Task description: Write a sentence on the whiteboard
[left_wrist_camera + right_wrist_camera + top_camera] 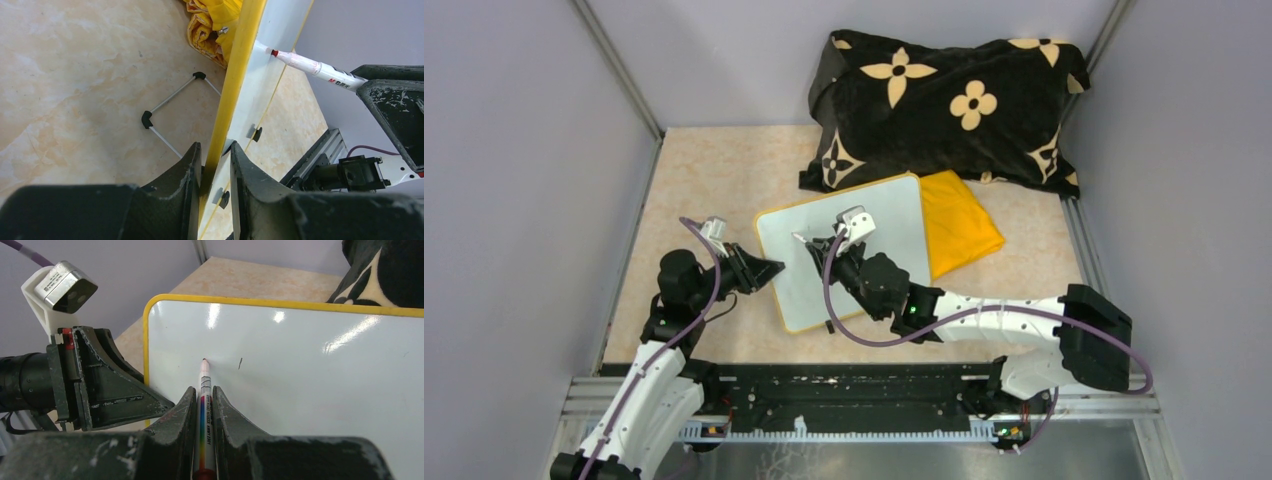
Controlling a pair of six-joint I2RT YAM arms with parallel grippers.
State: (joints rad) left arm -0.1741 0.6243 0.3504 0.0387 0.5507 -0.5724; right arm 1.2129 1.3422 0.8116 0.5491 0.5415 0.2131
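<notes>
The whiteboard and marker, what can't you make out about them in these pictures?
- Top view: the marker sits mostly hidden under the right gripper and its camera; any writing on the whiteboard is too small to see.
- Left wrist view: the whiteboard shows nearly edge-on, so its face is unreadable.
- Right wrist view: the gripper's fingers hide the board's near part, the frame cuts off its right side, and one dark mark is too short to read.

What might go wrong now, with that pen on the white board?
The left gripper pinches only the thin yellow rim of the flat white whiteboard, so pen pressure might make it pivot or slip. The slim white marker sits in the right gripper's narrow pinch; it may slide back, leaving faint strokes.
</notes>
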